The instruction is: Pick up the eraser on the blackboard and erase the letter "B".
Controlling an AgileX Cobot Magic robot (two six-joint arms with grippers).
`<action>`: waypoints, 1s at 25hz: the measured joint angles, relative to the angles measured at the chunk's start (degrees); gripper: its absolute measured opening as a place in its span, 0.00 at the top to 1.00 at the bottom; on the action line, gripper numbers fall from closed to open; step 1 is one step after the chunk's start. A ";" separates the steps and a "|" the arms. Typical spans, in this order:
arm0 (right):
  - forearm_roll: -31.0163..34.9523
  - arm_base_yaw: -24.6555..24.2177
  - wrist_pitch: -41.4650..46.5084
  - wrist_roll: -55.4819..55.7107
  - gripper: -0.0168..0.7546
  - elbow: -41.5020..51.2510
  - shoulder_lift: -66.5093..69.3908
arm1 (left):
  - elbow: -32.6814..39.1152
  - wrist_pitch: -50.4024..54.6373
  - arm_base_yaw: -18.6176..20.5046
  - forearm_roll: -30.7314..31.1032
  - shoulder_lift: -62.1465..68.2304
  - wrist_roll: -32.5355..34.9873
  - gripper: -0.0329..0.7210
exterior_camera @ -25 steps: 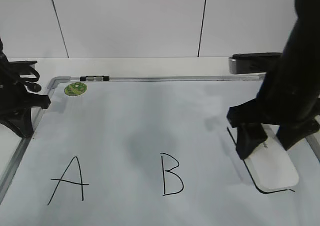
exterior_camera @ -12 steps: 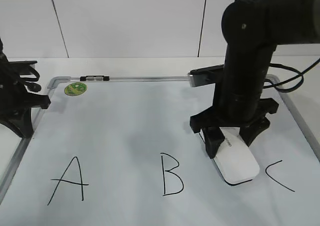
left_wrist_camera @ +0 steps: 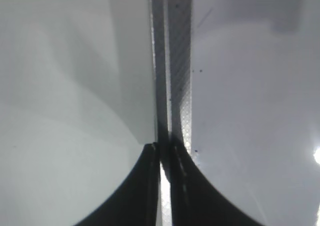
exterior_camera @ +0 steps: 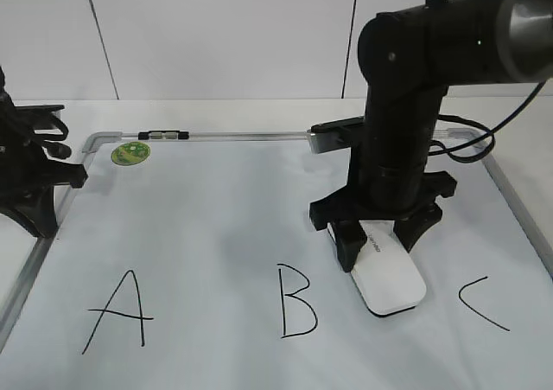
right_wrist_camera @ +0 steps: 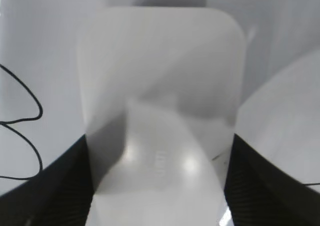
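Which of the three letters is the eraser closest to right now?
The letter "B", the middle one. The eraser, held in the right gripper, sits just right of it; the "C" lies a bit farther right, and the "A" far left.

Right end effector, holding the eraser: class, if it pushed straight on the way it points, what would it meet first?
Probably the blackboard itself: the right end effector points down, with the eraser seemingly at its surface.

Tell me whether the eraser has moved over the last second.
Yes. The eraser, held in the right claw, moved left across the blackboard, off the letter C toward the letter B.
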 joint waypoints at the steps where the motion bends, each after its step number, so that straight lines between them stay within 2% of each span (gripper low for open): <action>1: 0.00 0.35 0.00 0.00 0.28 0.00 0.15 | 0.00 0.00 0.00 0.00 0.00 0.00 0.93; 15: 0.19 2.69 3.17 0.16 0.28 -3.90 4.59 | 0.00 0.00 0.00 0.18 0.00 0.00 0.93; 21: 0.28 7.55 3.17 0.16 0.28 -5.63 5.89 | 0.00 0.00 0.00 0.18 0.00 0.00 0.93; 25: 1.17 12.51 3.17 -0.04 0.28 -6.38 6.53 | 0.00 0.00 0.00 0.24 0.00 0.00 0.93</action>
